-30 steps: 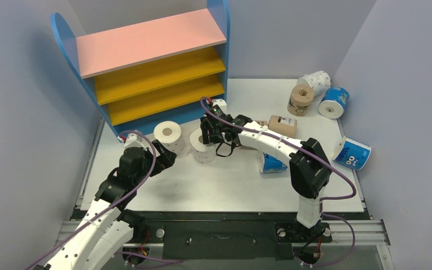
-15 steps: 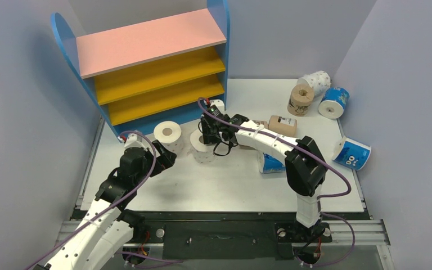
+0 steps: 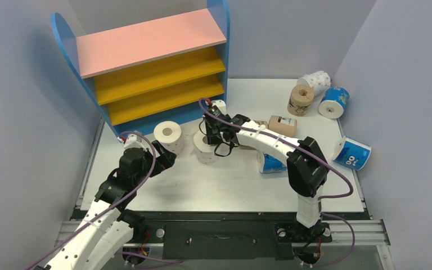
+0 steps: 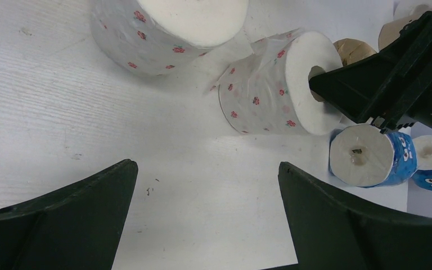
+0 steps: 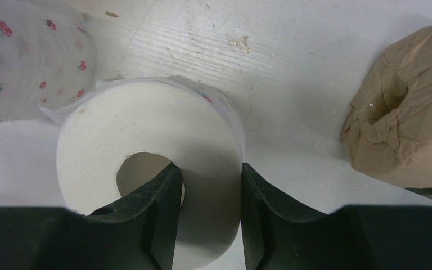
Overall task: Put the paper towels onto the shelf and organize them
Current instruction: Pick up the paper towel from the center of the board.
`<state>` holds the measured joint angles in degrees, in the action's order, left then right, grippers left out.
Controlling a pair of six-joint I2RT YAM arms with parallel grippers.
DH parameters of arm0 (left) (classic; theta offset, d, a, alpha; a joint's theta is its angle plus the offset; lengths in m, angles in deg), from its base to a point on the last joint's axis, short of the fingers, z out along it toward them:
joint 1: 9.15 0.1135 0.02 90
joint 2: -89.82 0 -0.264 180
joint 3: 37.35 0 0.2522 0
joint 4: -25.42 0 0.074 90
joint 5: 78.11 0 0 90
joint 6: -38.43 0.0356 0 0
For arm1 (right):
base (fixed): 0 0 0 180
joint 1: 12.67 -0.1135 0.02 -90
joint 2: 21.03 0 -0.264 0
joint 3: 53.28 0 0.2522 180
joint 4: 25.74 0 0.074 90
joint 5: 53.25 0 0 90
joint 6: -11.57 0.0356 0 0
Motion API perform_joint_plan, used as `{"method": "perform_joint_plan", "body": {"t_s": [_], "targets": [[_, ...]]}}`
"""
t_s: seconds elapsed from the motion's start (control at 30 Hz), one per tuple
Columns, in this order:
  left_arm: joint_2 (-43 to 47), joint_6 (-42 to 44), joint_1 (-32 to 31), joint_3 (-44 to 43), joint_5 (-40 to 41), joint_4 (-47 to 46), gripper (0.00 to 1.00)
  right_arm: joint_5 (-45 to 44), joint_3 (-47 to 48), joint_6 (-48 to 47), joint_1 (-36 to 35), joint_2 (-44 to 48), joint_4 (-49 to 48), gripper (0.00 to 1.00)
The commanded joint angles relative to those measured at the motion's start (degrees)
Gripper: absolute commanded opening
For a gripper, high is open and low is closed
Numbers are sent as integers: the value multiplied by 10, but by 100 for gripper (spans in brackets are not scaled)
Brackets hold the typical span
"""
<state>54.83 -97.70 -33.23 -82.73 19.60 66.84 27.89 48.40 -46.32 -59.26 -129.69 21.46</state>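
Clamping the wall of the white red-dotted paper roll [image 5: 146, 121], the right end effector [image 5: 209, 171] should next lift it onto the blue-sided shelf [image 3: 152, 73].

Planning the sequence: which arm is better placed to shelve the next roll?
Right: the right gripper pinches a dotted roll by its wall, one finger inside; the left gripper hangs open, empty.

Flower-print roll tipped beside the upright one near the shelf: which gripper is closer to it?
Right. The right gripper pinches that flower-print roll by its wall, one finger inside its core; the left gripper hangs open short of it, touching nothing.
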Motion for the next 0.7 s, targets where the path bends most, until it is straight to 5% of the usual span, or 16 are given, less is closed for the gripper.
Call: {"method": "perform_joint_plan", "body": {"t_s": [0.0, 0.67], "targets": [[4, 7, -3, -8, 8, -7, 96, -33, -2, 2, -1, 64, 18, 29], [-29, 33, -2, -80, 36, -1, 96, -68, 84, -22, 23, 126, 87, 27]]}}
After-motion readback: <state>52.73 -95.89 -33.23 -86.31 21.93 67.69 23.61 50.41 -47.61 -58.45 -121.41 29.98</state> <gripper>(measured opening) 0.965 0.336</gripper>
